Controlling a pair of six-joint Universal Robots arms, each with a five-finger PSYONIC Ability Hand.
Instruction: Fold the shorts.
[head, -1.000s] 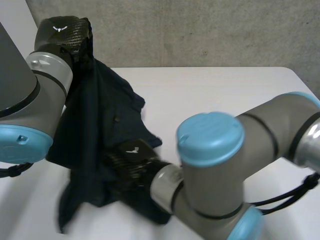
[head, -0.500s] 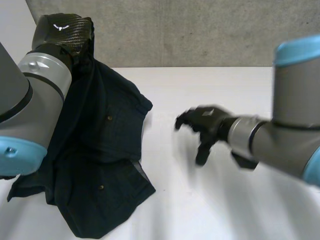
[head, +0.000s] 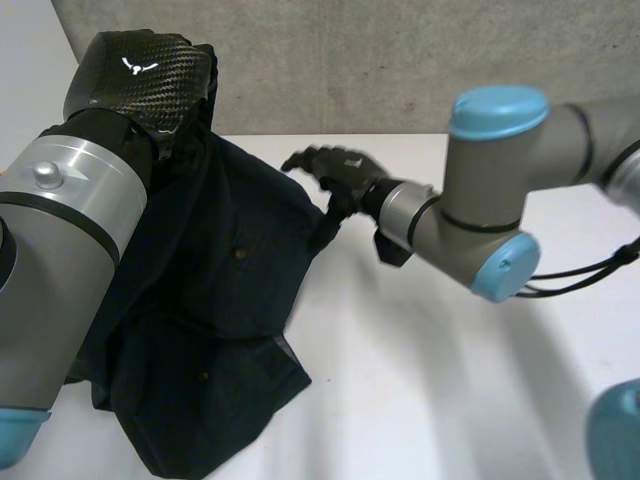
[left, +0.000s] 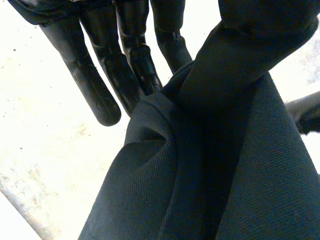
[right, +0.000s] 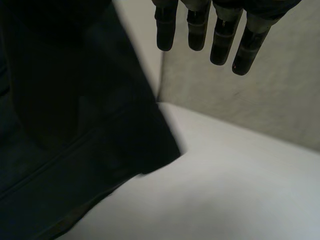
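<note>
Two hands attend our dark navy cloth shorts (head: 220, 270), half hanging over the white table (head: 450, 350): left hand (head: 140, 75) pinches their edge, right hand (head: 335, 165) hovers slack-fingered. We fear that lone pinch slipping.

Shorts (head: 215, 300) hang from left robot hand (head: 140, 70) onto table (head: 450, 380); right robot hand (head: 335, 165) just beside their right edge.

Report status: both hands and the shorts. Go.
Left hand pinches the shorts, top lifted. Right hand open beside their edge, holding nothing. Lower part lies rumpled on the table, unfolded.
</note>
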